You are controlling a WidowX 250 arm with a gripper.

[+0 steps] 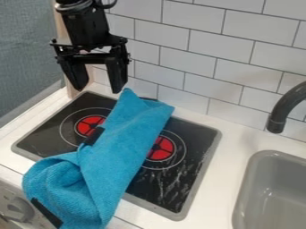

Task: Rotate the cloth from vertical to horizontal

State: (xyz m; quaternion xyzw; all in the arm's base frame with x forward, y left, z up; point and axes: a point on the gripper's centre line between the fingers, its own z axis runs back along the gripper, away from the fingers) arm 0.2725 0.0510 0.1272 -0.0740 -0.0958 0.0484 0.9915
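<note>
The jaws of the black gripper (99, 88) are spread wide. One tip is seen just beside the top end of the blue cloth (122, 152); whether the cloth is touched cannot be told. The arm is pointed down near the back edge of the stove (200, 138). The cloth is laid from there, at a slant, past the stove's front edge, where it is bunched up.

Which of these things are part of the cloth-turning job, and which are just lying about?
Part of the job:
- cloth, draped over the stove and its front edge
- gripper, fingers apart, near the cloth's far end

Just there:
- stove, under the cloth
- sink
- tap
- knob
</note>
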